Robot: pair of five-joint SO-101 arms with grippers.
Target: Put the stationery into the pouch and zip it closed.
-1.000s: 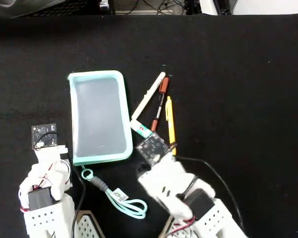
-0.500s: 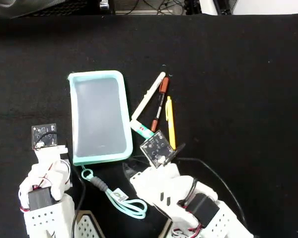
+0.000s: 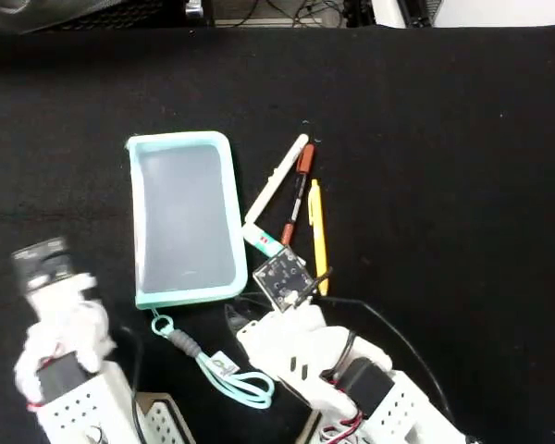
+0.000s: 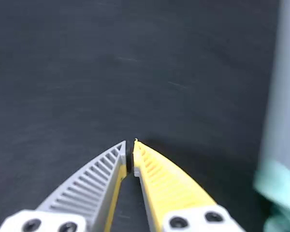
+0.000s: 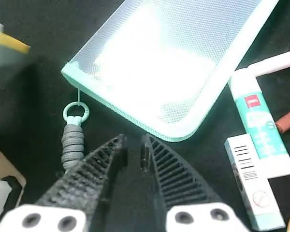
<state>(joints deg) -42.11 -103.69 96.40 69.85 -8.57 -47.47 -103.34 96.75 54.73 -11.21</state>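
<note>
Here the pouch [image 3: 183, 220], a mint-edged mesh sleeve, lies flat on the black table [image 3: 444, 139], left of centre, with its long axis running near to far. The stationery rests just to its right: a white pen [image 3: 276, 180] slanting toward the pouch's right edge, a brown marker [image 3: 298, 194] and a yellow pen [image 3: 318, 227] roughly parallel beside it, and a teal-labelled tube [image 3: 262, 242] at their near ends. All lie outside the pouch.

The right gripper [image 5: 132, 142] hangs low over the table just near of the pouch's near right corner, with its jaws a narrow slit apart and nothing between them. The ring pull [image 5: 76, 112] and its grey cord [image 3: 231, 375] trail from the near edge, to the left of that gripper. The left gripper [image 4: 130, 145] is pinched closed and empty, over bare table left of the pouch.

Whether the zip is open cannot be told from these views. The right arm is clearly the nearer to both the corner and the pens, which lie beyond its tips and slightly right.
</note>
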